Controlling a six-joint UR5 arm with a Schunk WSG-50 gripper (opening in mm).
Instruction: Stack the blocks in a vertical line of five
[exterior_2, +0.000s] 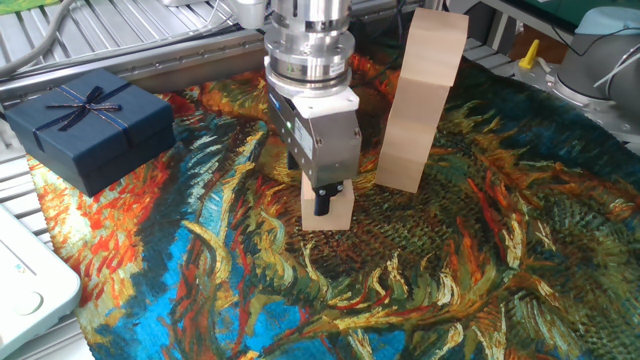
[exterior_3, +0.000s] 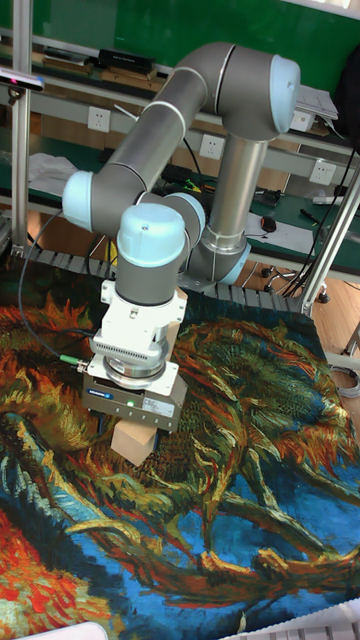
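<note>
One pale wooden block (exterior_2: 341, 214) lies alone on the painted cloth, and it shows under the tool in the tall fixed view (exterior_3: 132, 446). My gripper (exterior_2: 325, 202) has come down over it, open. A dark finger (exterior_2: 321, 199) hangs in front of the block's near face, and the other finger shows to the left, at its far side. To the right stands a tall column of stacked blocks (exterior_2: 420, 100), leaning slightly and apart from the gripper. The column barely shows in the tall fixed view, where the gripper (exterior_3: 135, 430) sits low over the block.
A dark navy gift box (exterior_2: 88, 125) with a ribbon bow rests at the cloth's left edge. A white device (exterior_2: 25, 285) sits at the lower left. Metal rails and cables run along the back, and the grey base of my own arm (exterior_2: 600, 60) is at the far right.
</note>
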